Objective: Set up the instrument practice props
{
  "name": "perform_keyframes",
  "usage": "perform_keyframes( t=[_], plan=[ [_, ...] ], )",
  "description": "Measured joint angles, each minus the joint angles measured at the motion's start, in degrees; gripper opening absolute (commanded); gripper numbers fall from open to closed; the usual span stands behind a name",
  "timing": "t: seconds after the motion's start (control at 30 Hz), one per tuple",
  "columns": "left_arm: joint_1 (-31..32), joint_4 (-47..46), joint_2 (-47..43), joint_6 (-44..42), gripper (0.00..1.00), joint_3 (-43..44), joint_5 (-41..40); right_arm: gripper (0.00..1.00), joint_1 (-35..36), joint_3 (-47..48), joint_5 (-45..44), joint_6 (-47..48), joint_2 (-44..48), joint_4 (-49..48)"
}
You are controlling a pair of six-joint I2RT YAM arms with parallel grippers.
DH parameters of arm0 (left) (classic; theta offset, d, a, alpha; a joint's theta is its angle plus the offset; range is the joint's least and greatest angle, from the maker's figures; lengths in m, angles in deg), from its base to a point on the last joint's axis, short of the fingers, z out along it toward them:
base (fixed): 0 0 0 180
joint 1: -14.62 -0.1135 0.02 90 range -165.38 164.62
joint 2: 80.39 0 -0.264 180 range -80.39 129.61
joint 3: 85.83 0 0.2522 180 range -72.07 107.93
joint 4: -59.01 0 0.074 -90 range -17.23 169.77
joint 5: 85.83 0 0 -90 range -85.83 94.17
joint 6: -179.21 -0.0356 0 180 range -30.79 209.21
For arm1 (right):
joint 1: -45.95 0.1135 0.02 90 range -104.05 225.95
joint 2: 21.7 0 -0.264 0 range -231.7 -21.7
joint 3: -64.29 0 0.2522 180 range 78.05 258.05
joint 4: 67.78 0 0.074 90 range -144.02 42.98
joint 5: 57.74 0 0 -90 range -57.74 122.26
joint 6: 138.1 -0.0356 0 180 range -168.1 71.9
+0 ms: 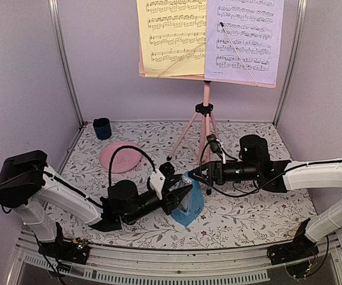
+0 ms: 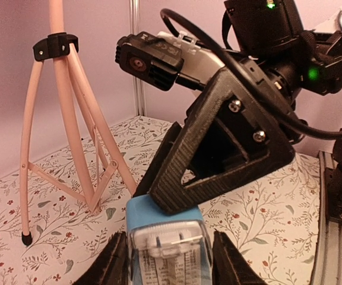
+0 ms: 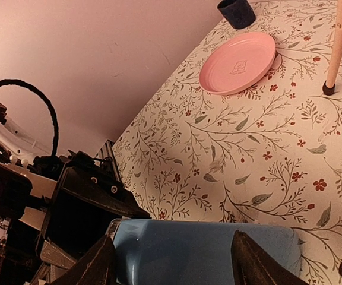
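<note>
Small blue pyramid metronome (image 1: 187,205) is held above the flowered table cover (image 1: 248,219) in the top view, near the front, just before the feet of the pink tripod music stand (image 1: 205,127). The yellow sheet of printed music (image 1: 171,35) and the lavender sheet of printed music (image 1: 242,38) already rest side by side on the stand's desk, so the step in hand looks to be placing the metronome, the last prop. The left gripper (image 1: 180,195) meets it from the left and the right gripper (image 1: 195,173) reaches its top from the right. The round pink plate (image 1: 120,157) and the small dark blue cup (image 1: 102,127) sit close together at the back left.

In the left wrist view the metronome (image 2: 168,252) is upright between the left gripper's fingers (image 2: 114,264), which are partly spread and pressed to both its sides: a pinch. A black finger (image 2: 218,166) of the right gripper lies against its top edge.

In the right wrist view the right gripper (image 3: 174,261) has its jaws spread wide, with the blue body (image 3: 200,246) lying beneath them; I cannot tell whether either pad presses it.

The next move, as I judge it, calls for settling the metronome flat, easing the left pinch off gently, and lifting the right arm clear without tipping that narrow top
</note>
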Motion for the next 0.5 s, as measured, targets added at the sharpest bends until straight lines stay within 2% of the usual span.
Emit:
perform_keyframes(
  t=[0.27,0.5],
  plan=[
    [0.00,-0.02,-0.02,-0.11,0.15,0.00,0.00,0.63,0.00,0.31,0.20,-0.96,-0.35,0.50],
    [0.00,-0.42,0.00,-0.26,0.15,-0.20,-0.26,0.56,0.07,-1.99,-0.09,-0.59,-2.08,-5.20]
  ],
)
